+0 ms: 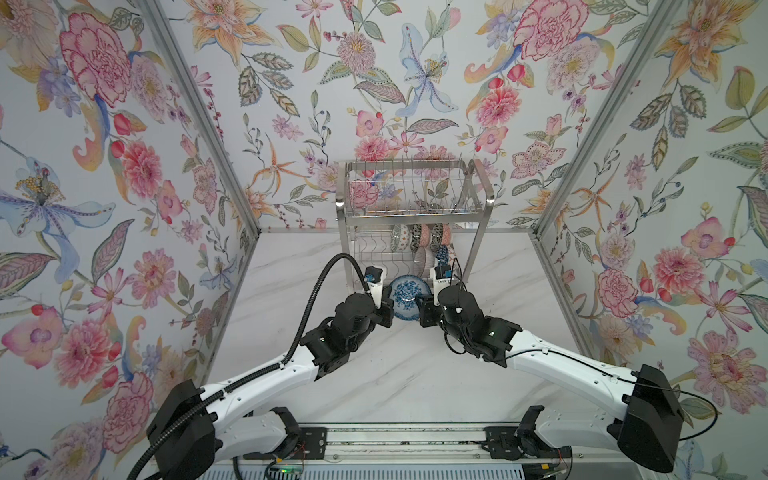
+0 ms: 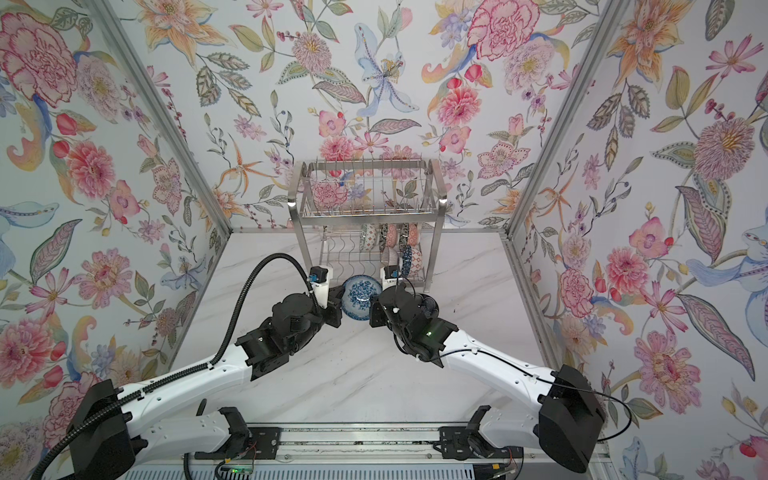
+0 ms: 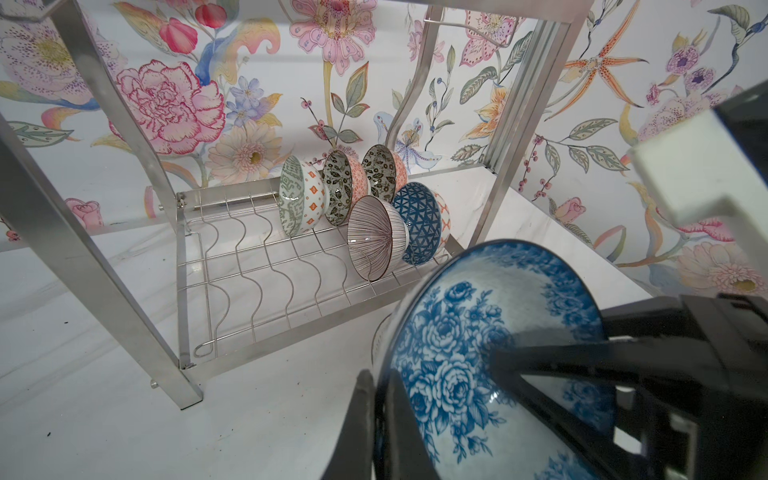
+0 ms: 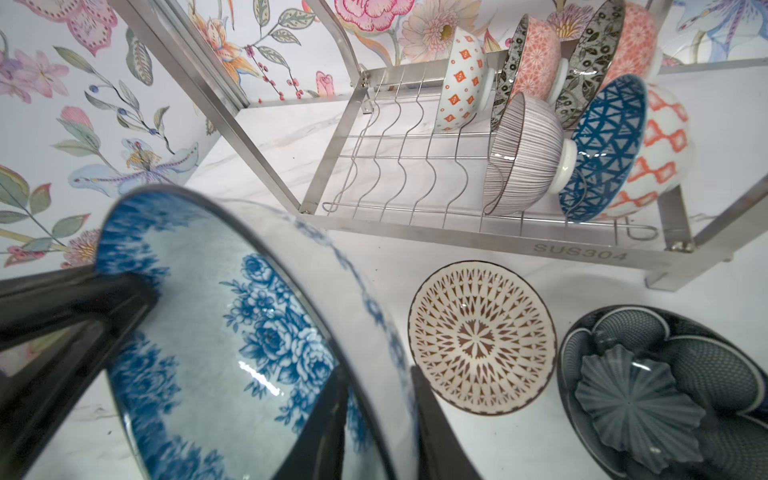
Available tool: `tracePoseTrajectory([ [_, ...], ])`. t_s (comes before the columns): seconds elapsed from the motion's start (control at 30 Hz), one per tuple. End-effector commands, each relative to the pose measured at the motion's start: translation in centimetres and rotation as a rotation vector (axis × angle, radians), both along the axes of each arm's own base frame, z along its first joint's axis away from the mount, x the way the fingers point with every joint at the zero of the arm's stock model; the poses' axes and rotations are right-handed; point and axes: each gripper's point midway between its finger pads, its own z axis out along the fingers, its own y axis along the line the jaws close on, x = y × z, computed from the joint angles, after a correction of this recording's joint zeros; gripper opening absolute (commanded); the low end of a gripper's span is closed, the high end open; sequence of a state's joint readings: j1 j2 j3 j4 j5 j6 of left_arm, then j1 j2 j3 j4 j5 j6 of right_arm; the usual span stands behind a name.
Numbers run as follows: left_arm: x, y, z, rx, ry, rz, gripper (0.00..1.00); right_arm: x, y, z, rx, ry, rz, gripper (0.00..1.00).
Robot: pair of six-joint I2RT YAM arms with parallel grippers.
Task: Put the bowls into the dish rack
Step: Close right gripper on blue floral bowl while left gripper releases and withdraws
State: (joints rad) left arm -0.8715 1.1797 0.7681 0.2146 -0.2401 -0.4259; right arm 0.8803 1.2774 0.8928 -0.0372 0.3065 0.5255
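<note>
In both top views, a blue flowered bowl (image 1: 409, 296) is held tilted at the dish rack's (image 1: 415, 219) 6 o'clock, the left gripper (image 1: 388, 309) at its 8 o'clock and the right gripper (image 1: 424, 309) at 4.

Left wrist view: the left gripper (image 3: 376, 386) pinches the bowl's rim.

Right wrist view: the right gripper (image 4: 378, 374) is closing on the opposite rim. Five bowls (image 4: 528, 153) stand on edge in the rack's lower tier. A brown-patterned bowl (image 4: 482, 336) and a dark bowl (image 4: 660, 390) sit on the table (image 4: 374, 270).

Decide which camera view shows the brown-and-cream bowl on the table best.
The right wrist view: the brown-and-cream bowl lies whole, face up, before the dish rack. Neither top view shows it; in the left wrist view the blue floral bowl blocks it.
</note>
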Motion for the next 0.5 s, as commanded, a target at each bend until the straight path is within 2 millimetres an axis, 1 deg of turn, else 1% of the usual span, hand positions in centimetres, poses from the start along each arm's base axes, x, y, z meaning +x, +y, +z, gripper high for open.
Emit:
tracePoseTrajectory([
  [0.0,-0.3,-0.6,3.9,-0.119,-0.076,-0.019,0.00,-0.4,1.5,0.6,0.030,-0.004,0.050,0.09],
  [0.03,-0.4,-0.6,3.9,-0.116,-0.077,-0.019,0.00,-0.4,1.6,0.6,0.026,-0.001,0.052,0.01],
  [0.07,-0.3,-0.5,3.7,-0.106,-0.076,-0.015,0.00,-0.3,1.6,0.6,0.023,-0.001,0.051,0.00],
  [0.2,-0.4,0.2,2.8,-0.041,-0.055,0.000,0.00,-0.2,1.4,1.0,0.007,-0.016,0.045,0.00],
  [0.23,-0.5,0.7,2.9,-0.017,-0.053,0.011,0.00,-0.1,1.2,1.1,-0.006,-0.024,0.041,0.00],
  [0.27,-0.5,1.3,3.0,0.017,-0.051,0.022,0.12,0.0,1.1,1.2,-0.022,-0.030,0.036,0.00],
  [0.3,-0.6,2.0,3.2,0.047,-0.049,0.035,0.28,0.1,0.9,1.4,-0.039,-0.037,0.033,0.00],
  [0.37,-0.5,4.1,3.8,0.120,-0.038,0.059,0.75,0.5,0.9,2.1,-0.068,-0.057,0.033,0.00],
  [0.4,-0.4,5.0,4.1,0.145,-0.031,0.064,0.88,0.7,0.9,2.4,-0.087,-0.066,0.033,0.00],
  [0.43,-0.2,6.2,4.3,0.176,-0.016,0.073,0.99,1.0,0.9,2.6,-0.111,-0.076,0.028,0.00],
  [0.47,-0.2,7.2,4.4,0.200,0.000,0.070,0.99,1.4,1.0,2.8,-0.138,-0.085,0.022,0.00],
])
